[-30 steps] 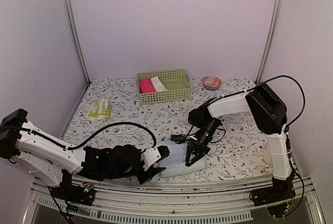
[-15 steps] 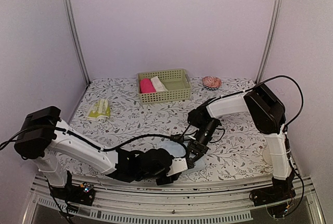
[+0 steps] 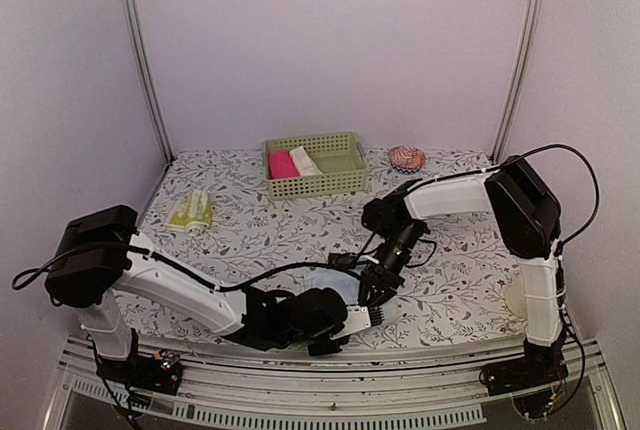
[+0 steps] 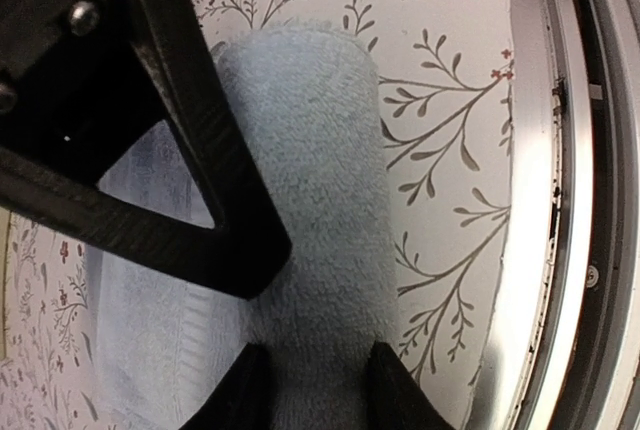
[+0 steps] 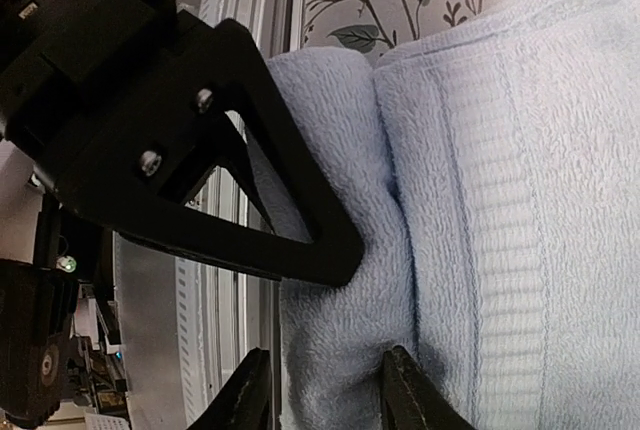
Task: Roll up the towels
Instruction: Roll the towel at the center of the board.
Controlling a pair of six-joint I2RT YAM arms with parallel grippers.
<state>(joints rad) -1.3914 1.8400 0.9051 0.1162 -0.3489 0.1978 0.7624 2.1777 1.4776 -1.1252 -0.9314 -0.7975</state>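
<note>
The light blue towel (image 3: 326,279) lies by the table's near edge, its near part rolled into a thick tube (image 4: 310,150). My left gripper (image 4: 318,395) grips that tube from one end, a fingertip pressed on each side. My right gripper (image 5: 325,395) comes from the opposite end and is open. One of its fingertips (image 5: 405,390) digs into the crease between the roll and the flat part (image 5: 520,150), while the other stands just off the roll's edge. The two grippers (image 3: 364,308) nearly meet in the top view. The yellow-green towel (image 3: 190,211) lies flat at the far left.
A green basket (image 3: 345,162) at the back holds a pink roll (image 3: 283,164) and a cream-white roll (image 3: 305,160). A small pink round object (image 3: 406,158) sits at the back right. The metal rail (image 4: 560,200) of the table's near edge runs right beside the roll.
My left arm swept right along the near edge and now covers most of the blue towel. My right gripper, shut a second ago, has opened around the roll.
</note>
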